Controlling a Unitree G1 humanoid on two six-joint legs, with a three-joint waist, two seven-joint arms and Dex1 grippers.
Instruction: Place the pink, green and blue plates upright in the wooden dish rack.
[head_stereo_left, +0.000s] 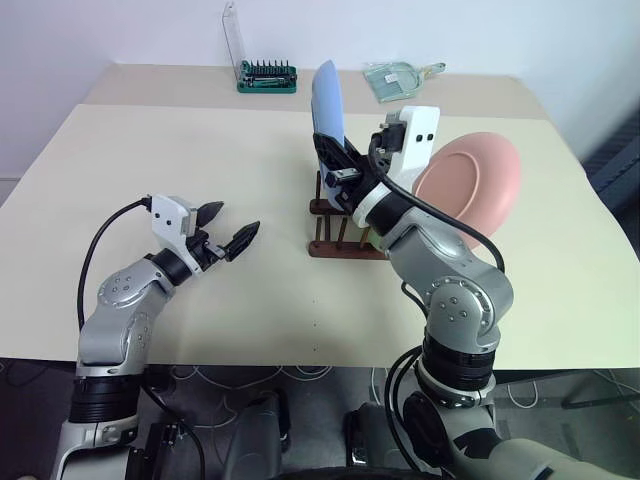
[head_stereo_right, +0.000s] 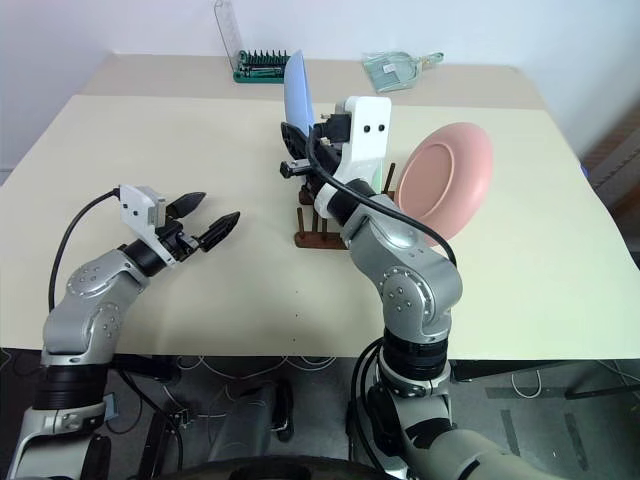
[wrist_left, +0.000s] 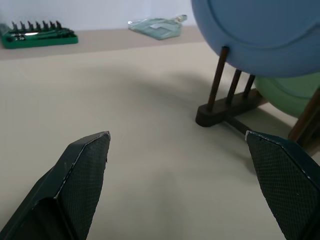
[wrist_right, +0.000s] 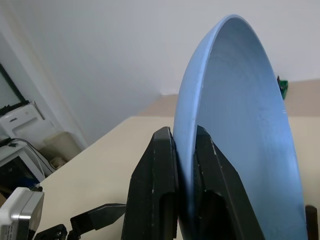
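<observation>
Left eye view: on the beige tabletop (head_stereo_left: 200, 180) the wooden dish rack (head_stereo_left: 335, 228) sits about midway across, slightly toward the right edge. The blue plate (head_stereo_left: 328, 98) is held upright above the rack's left end, and the right gripper (head_stereo_left: 338, 152) is clamped on its lower rim. The pink plate (head_stereo_left: 470, 185) leans tilted on the rack's right side, partly behind the right arm. The left gripper (head_stereo_left: 227, 228) hovers over the table toward the near-left corner, well apart from the rack, its two fingers spread. A green tool set (head_stereo_left: 266, 76) and a clear bag (head_stereo_left: 398, 76) lie along the far edge.

Right eye view: the same layout.

Left wrist view: the left gripper's fingertips (wrist_left: 85, 165) stand wide apart above bare table. Past them, the blue plate is held above the rack's base, and the green plate (wrist_left: 290, 95) sits just behind it in the rack.

Right wrist view: both black fingers (wrist_right: 155, 175) pinch the blue plate's rim between them.
</observation>
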